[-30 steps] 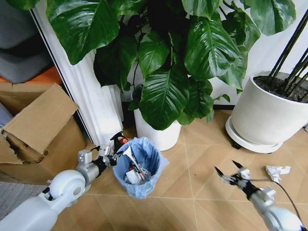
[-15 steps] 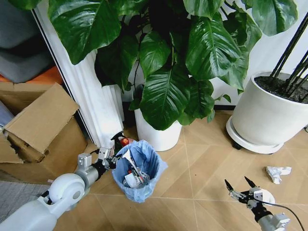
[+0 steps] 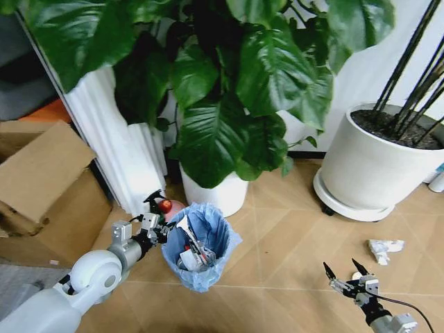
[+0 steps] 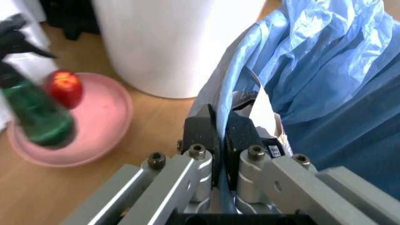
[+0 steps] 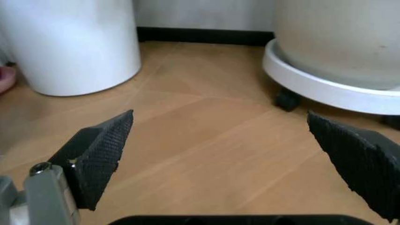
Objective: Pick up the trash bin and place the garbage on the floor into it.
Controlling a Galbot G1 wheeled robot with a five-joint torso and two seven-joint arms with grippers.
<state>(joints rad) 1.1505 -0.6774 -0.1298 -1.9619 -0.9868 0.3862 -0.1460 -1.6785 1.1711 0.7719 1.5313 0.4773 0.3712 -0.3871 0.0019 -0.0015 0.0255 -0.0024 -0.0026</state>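
Note:
The trash bin (image 3: 201,250), lined with a crinkled light-blue bag, stands on the chevron wood floor (image 3: 277,277) with white and red scraps inside. My left gripper (image 3: 161,229) is shut on its rim at the bin's left side; the left wrist view shows the black fingers (image 4: 203,133) pinching the blue bag (image 4: 325,79) and rim. One crumpled white piece of garbage (image 3: 383,248) lies on the floor at the right. My right gripper (image 3: 345,275) hovers open low over the floor, left of and nearer me than that scrap; its two fingers (image 5: 100,150) stand wide apart over bare floor (image 5: 206,140).
A small white plant pot (image 3: 216,194) stands just behind the bin. A large white pot on a wheeled base (image 3: 374,166) is at the back right. A green spray bottle on a pink dish (image 4: 62,122) sits left of the bin. A cardboard box (image 3: 41,187) and a white column (image 3: 118,152) stand on the left.
The head view has shifted, so the plants and box sit differently in frame. My right gripper dropped lower and nearer me over the second. The left gripper keeps its hold on the bin.

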